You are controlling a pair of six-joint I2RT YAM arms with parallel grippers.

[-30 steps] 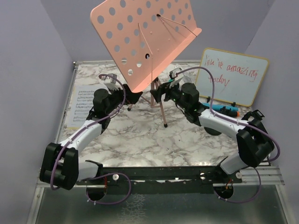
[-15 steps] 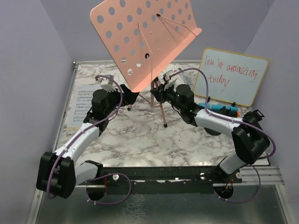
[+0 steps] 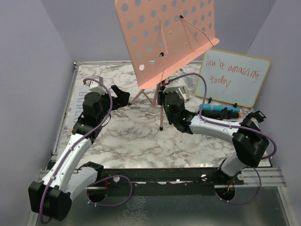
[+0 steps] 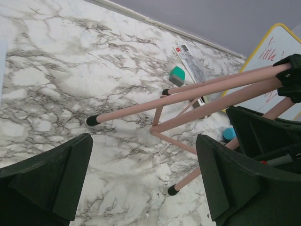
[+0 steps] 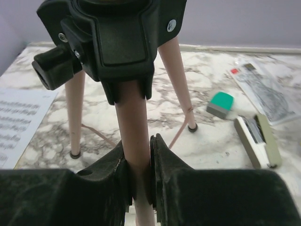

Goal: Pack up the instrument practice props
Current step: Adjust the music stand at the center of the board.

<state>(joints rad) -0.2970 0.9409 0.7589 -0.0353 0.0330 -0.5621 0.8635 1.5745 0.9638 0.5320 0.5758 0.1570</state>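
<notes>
Now the pink perforated metal music rack (image 3: pixel 167 40) sits further right and higher in the overhead view than a second ago, its round-holed plate above the far middle of the marble-veined tabletop (image 3: pixel 127 136). The right gripper (image 5: pixel 139 160), wide apart then, has clamped on the rack's smooth pink tube (image 5: pixel 134 136) under a black plastic collar (image 5: pixel 123 42). The left gripper (image 4: pixel 143 176) has drawn back leftward, jaws spread wide, clear of the slim, black-tipped tripod legs (image 4: pixel 141 110).

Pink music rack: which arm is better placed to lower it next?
Right, probably: the right claw grips the rack's pole under its black collar; the left claw hangs open near the legs, touching nothing.
</notes>
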